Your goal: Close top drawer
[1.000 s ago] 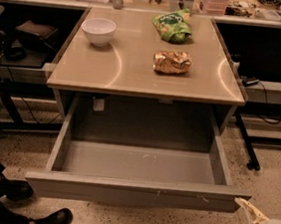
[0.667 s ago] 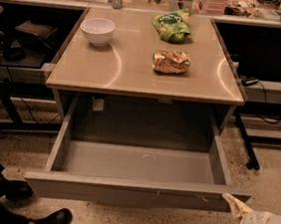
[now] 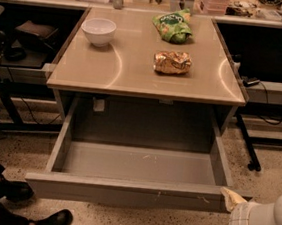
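The top drawer [image 3: 132,191] is a wide, shallow grey metal drawer pulled fully out from under the table top, and its inside is empty. Its flat front faces me, with small pale scratch marks right of centre. My gripper [image 3: 233,198] comes in from the bottom right on a white arm. Its pale fingertip sits at the right end of the drawer front, touching or nearly touching it.
On the tan table top [image 3: 135,73] stand a white bowl [image 3: 98,30], a green snack bag [image 3: 172,26] and a gold snack bag [image 3: 172,62]. Dark desks with cables flank the table. A person's legs and black shoes [image 3: 44,218] are at the bottom left.
My arm has moved in and left from the bottom right corner, bringing the gripper up to the right end of the drawer front. The drawer has not moved.
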`<state>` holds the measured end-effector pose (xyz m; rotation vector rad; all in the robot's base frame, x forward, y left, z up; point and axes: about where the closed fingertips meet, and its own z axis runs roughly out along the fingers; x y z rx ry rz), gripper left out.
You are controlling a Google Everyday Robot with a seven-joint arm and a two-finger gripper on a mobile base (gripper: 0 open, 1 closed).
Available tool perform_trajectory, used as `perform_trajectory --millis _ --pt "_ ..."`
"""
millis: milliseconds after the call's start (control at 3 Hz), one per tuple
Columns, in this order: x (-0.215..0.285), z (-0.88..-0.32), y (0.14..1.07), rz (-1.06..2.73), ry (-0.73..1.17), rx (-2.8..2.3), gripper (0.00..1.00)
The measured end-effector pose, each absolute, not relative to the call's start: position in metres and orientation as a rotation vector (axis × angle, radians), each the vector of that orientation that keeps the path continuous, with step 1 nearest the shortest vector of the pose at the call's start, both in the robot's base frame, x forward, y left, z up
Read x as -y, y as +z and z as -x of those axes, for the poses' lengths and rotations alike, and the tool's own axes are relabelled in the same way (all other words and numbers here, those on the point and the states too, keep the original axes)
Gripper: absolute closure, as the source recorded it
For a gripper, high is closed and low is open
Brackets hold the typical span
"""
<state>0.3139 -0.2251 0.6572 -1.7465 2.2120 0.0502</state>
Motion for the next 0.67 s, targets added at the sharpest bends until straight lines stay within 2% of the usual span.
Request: perform_trajectory --millis 333,667 --pt "0.23 -0.31 0.658 1.72 0.055 -2.219 0.0" --pt "0.261 -0.284 0.676 1.61 0.022 -2.276 0.0"
